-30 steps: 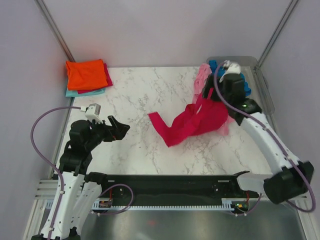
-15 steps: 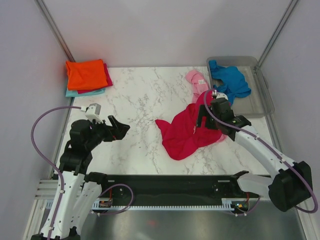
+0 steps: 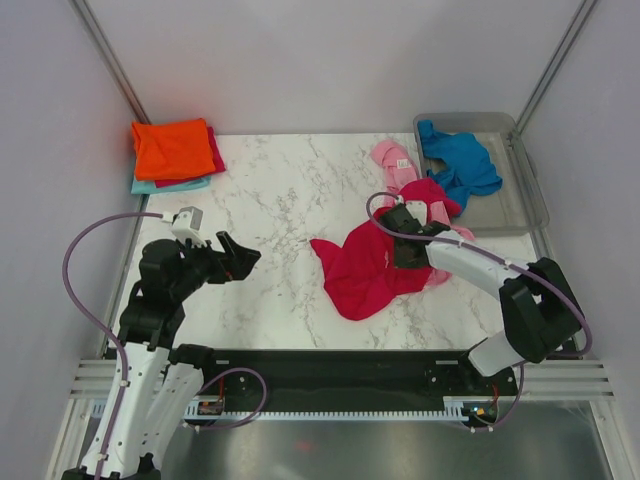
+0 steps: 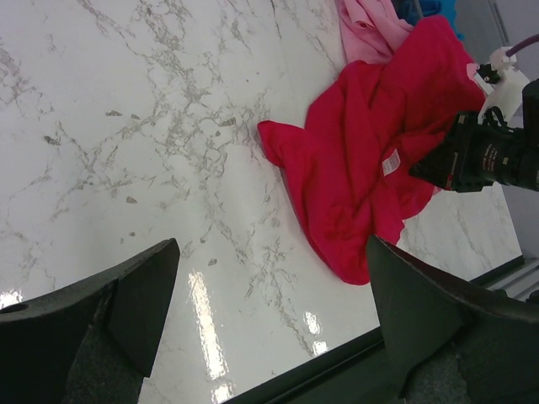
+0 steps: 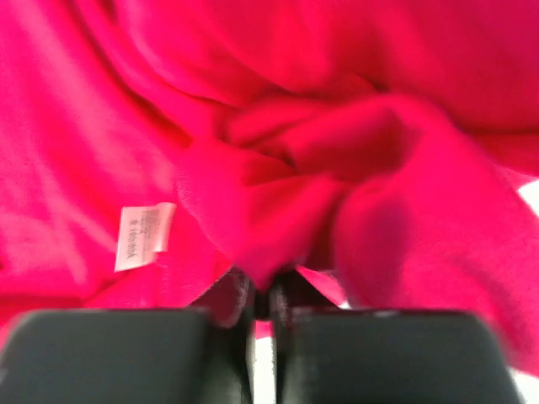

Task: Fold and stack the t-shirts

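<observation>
My right gripper [image 5: 263,299] pinches a bunched fold of the crimson-pink t-shirt [image 3: 365,272], I judge to drag it flat for folding, while my left gripper [image 4: 271,244] hangs spread and empty.

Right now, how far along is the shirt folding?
Done: a folded stack, orange on top, sits in the far left corner. In hand: the right gripper pinches the crumpled crimson shirt; the left gripper hangs open. Left: that shirt, the light pink shirt, and the blue shirt in the tub.
</observation>
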